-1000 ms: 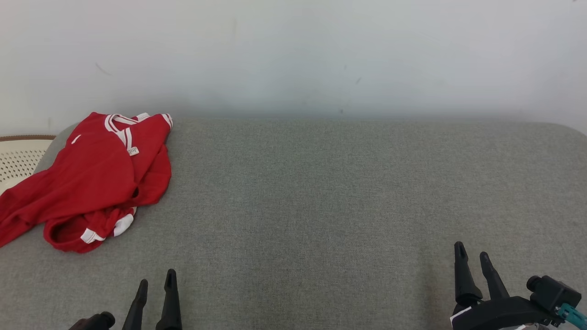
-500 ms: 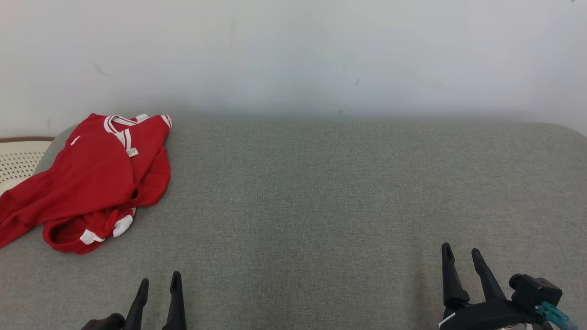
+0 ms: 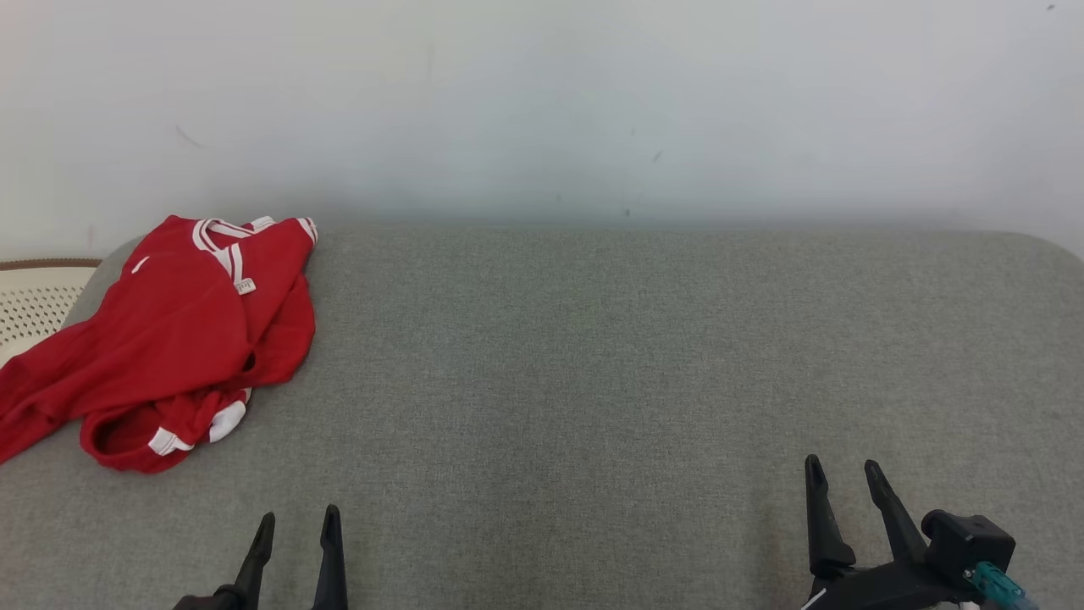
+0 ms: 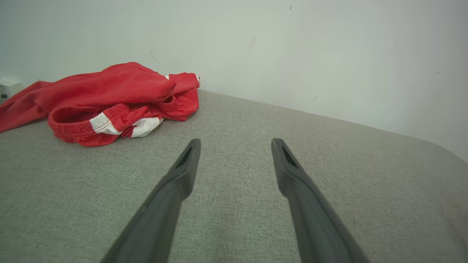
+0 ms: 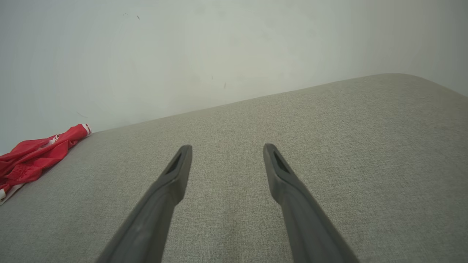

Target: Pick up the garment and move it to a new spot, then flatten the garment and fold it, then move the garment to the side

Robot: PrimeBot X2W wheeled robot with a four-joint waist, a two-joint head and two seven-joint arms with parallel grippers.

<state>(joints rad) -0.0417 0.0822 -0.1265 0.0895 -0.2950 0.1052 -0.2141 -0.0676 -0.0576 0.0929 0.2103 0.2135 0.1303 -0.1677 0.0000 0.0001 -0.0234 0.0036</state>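
Lying beside basket, red garment

We note a grey, fabric-covered table with rounded far corners. One garment, red with white trim, lies crumpled on its far left corner, with one part reaching the left edge. We see the cloth bunched, not flat.

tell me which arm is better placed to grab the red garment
Left. The left arm's open fingers sit nearer the crumpled red garment, which lies at the left end of the gray surface; the right arm's fingers are far across.
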